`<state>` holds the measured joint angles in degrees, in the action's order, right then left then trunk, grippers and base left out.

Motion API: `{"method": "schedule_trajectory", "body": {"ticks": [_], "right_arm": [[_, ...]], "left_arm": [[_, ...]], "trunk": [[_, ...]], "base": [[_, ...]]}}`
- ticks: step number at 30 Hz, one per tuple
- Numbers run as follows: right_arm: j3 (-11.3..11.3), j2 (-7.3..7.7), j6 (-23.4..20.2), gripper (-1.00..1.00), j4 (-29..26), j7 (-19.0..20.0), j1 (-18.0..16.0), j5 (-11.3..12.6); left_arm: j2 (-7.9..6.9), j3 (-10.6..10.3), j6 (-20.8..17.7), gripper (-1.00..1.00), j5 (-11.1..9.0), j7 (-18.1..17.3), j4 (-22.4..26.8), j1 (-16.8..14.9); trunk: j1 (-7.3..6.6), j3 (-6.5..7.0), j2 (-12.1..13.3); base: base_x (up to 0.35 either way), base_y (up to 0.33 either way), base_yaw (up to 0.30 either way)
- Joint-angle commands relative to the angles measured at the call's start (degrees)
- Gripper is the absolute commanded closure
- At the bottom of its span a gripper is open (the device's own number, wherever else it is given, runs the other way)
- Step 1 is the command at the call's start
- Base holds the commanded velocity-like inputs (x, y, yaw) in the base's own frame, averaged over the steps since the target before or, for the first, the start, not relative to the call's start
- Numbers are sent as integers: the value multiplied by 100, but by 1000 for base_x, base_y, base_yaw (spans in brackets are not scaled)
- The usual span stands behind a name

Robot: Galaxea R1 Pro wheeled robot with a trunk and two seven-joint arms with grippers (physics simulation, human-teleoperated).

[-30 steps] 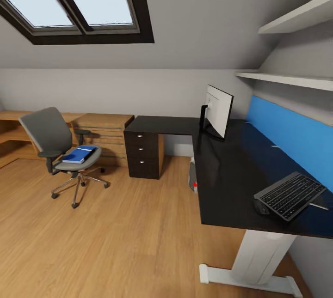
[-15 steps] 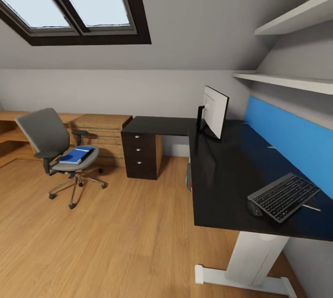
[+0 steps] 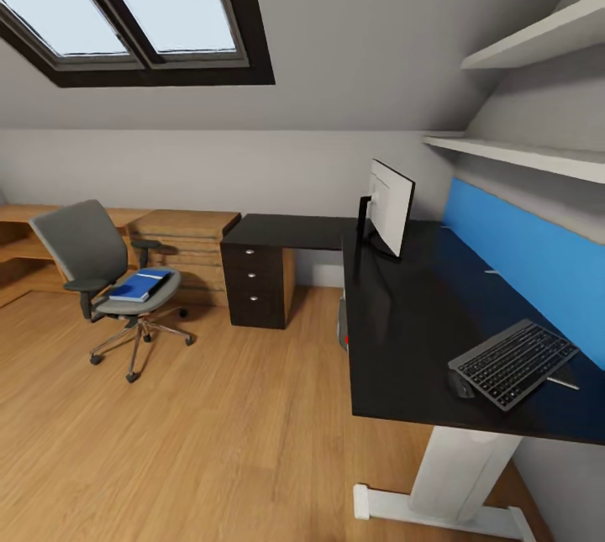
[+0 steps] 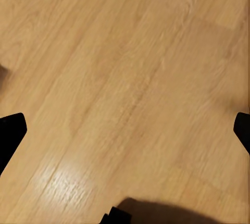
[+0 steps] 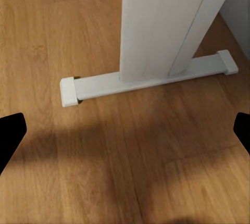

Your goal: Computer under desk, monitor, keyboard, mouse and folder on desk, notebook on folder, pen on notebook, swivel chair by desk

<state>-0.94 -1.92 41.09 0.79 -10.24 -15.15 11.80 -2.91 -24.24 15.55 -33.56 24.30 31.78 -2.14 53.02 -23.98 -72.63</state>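
Head view: the whole picture shifts slightly between one second ago and now, desk (image 3: 395, 307) and swivel chair (image 3: 101, 273) both sliding a little leftward in frame; read as camera or base motion, not as movement of the things; the shift over the last half second is small, so the robot appears to be slowing or settling; the monitor (image 3: 391, 206) stands upright on the desk near the corner; the keyboard (image 3: 514, 363) lies on the desk well apart from the monitor, with a small dark object, probably the mouse (image 3: 460, 384), touching its near end; the computer (image 3: 343, 330) sits under the desk, red dot showing; the folder (image 3: 139, 284) lies on the chair seat, chair well apart from the desk; left wrist view: left gripper (image 4: 125, 130) spread wide, nothing between the fingertips, plank floor (image 4: 125, 78) below; right wrist view: right gripper (image 5: 125, 130) likewise spread and empty, above the white desk leg (image 5: 156, 31); judgement: no object handled yet, folder transfer and keyboard repositioning remain.
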Motion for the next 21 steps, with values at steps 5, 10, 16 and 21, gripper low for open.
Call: {"method": "schedule_trajectory", "body": {"ticks": [5, 10, 16, 21], "right_arm": [[-10, 1, 25, -100, 9, -13, -6, 6], [-11, 1, 29, -100, 9, -13, -6, 7], [-12, -1, 53, -100, 9, -11, -6, 7], [-7, -1, 56, -100, 9, -13, -6, 9]], "left_arm": [[-8, -48, 90, -100, -61, 41, 0, -5], [-8, -57, 90, -100, -65, 65, -4, -5], [-2, -62, 81, -100, -52, 66, -5, -5], [-6, -69, 42, -100, -61, 40, -6, -5]], "trunk": [[-111, 86, 198], [-220, 193, 399], [-352, 334, 639], [-462, 440, 840]], "base": [[0, 0, -8], [0, 0, -111], [0, 0, -181], [-120, 0, -202]]}}
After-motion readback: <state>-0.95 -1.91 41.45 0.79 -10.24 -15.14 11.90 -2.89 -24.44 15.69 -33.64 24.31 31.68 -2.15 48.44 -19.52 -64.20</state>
